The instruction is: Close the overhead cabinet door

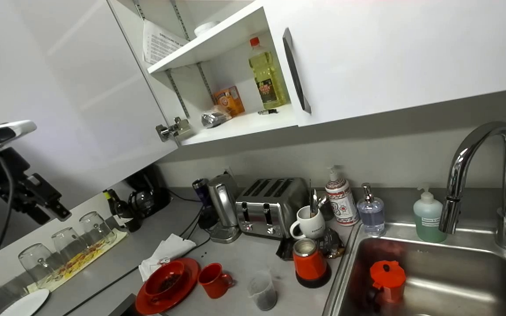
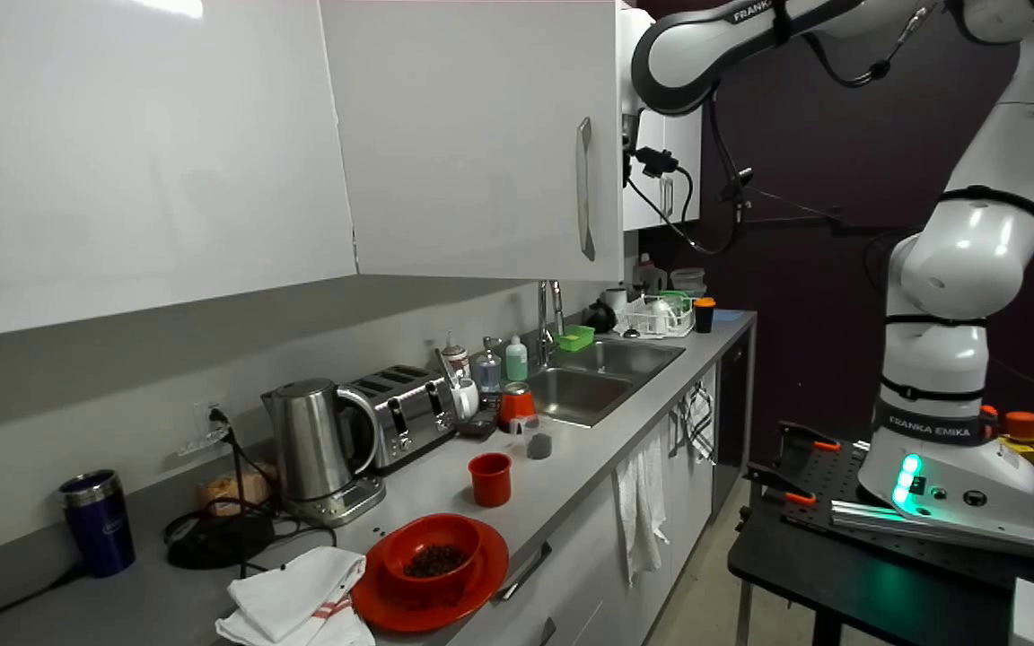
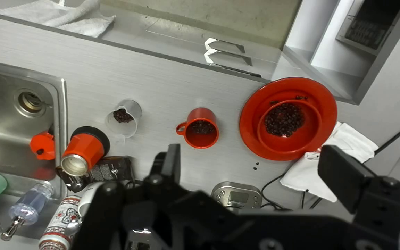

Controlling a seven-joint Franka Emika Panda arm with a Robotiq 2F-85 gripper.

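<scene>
The overhead cabinet door (image 1: 73, 87) is a large glossy white panel and stands swung open from the cabinet; its inner face shows in an exterior view. Its outer face (image 2: 472, 135) with a slim vertical metal handle (image 2: 584, 188) shows in an exterior view. My gripper (image 1: 52, 215) is on the inner side of the door, near its lower part. Whether it touches the panel I cannot tell. The door's edge hides most of the gripper in an exterior view. In the wrist view the gripper's fingers (image 3: 252, 163) are wide apart with nothing between them, above the counter.
A matching white door (image 1: 402, 52) is shut beside the open cabinet shelves (image 1: 253, 127). A bottle of yellow liquid (image 1: 268, 79) stands inside. Below are a toaster (image 1: 272, 206), kettle (image 1: 224, 206), red plate (image 1: 191, 267), red mug (image 1: 215, 281), sink (image 1: 455, 281) and tall faucet (image 1: 455, 188).
</scene>
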